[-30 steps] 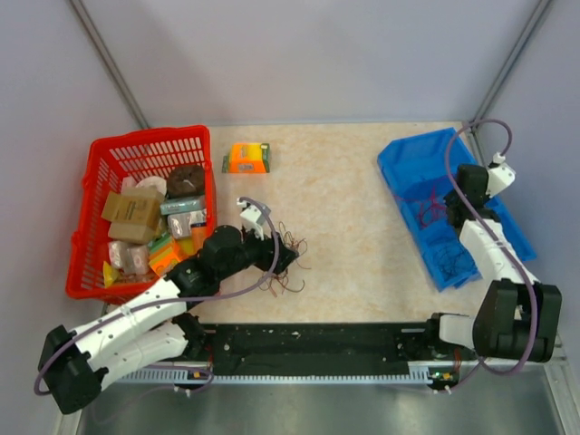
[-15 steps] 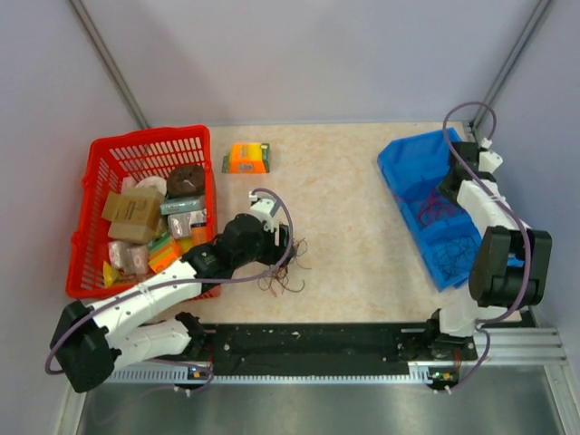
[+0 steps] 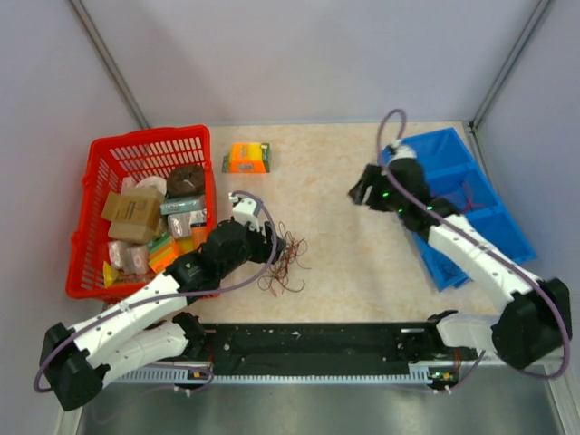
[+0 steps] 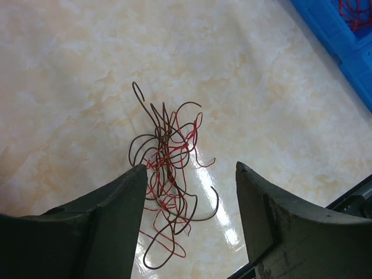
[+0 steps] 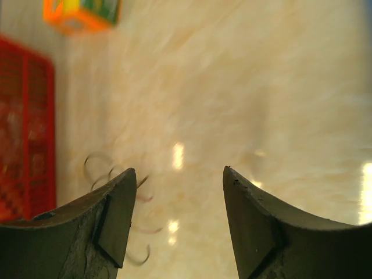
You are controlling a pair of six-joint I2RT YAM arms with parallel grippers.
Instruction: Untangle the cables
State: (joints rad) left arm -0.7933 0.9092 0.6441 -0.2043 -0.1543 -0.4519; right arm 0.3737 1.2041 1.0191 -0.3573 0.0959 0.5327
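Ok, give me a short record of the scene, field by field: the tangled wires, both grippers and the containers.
wires: tangle of thin dark red and brown wires, loose on the beige table
left gripper: open, just above the tangle
right gripper: open, empty, over bare table
blue plastic tray: red wires inside
red plastic basket: full of packages

The left arm (image 3: 136, 313) and right arm (image 3: 471, 258) are built of white links between rounded black joints, each ending in a bulky black base. A thin lilac cable (image 3: 254, 199) loops along each arm. A small green light (image 3: 388, 193) glows on the right wrist. The fingers (image 4: 110, 232) are dark grey, matt wedges; the right pair (image 5: 256, 232) looks scuffed.
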